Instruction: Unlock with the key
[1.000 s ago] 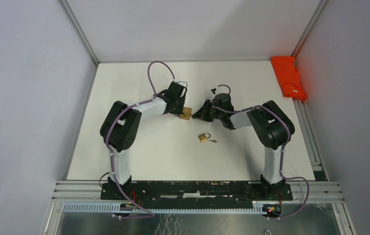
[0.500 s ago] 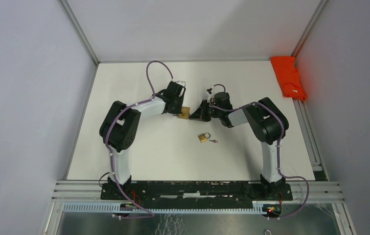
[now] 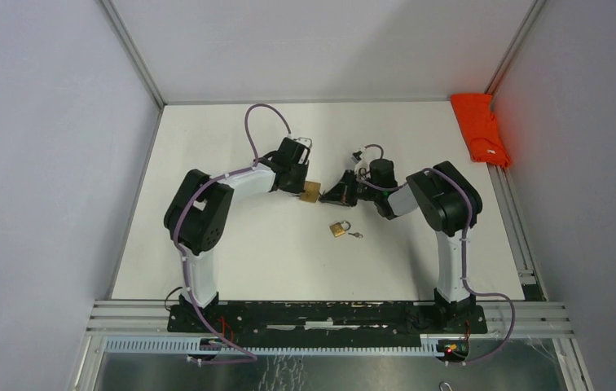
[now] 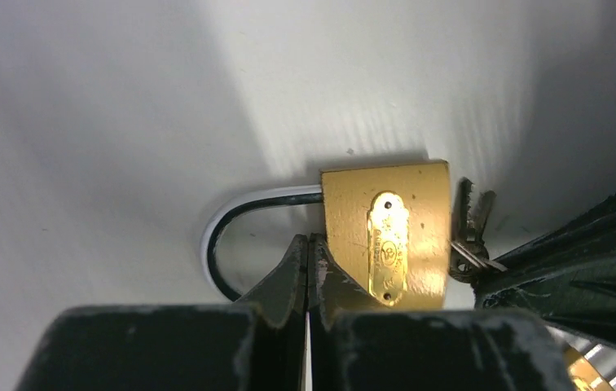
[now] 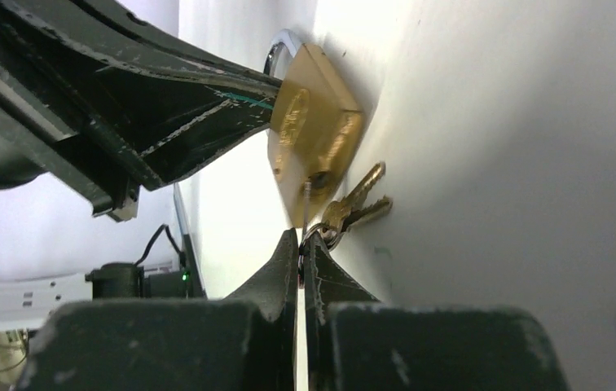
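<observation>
Not unlocked yet, I'd say. Left gripper (image 4: 309, 269) is shut inside the padlock's shackle mid-table. Right gripper (image 5: 301, 252) is clamped on the key (image 5: 307, 208), tip at the keyhole. Shackle (image 4: 244, 202) looks seated, so the turn's left.

The padlock (image 4: 386, 232) body is polished brass-coloured metal, its shackle (image 4: 248, 201) glossy metal; the keys (image 5: 354, 199) likewise metal. The table (image 3: 231, 244) is smooth matt white; the cloth (image 3: 479, 130) is orange fabric.
</observation>
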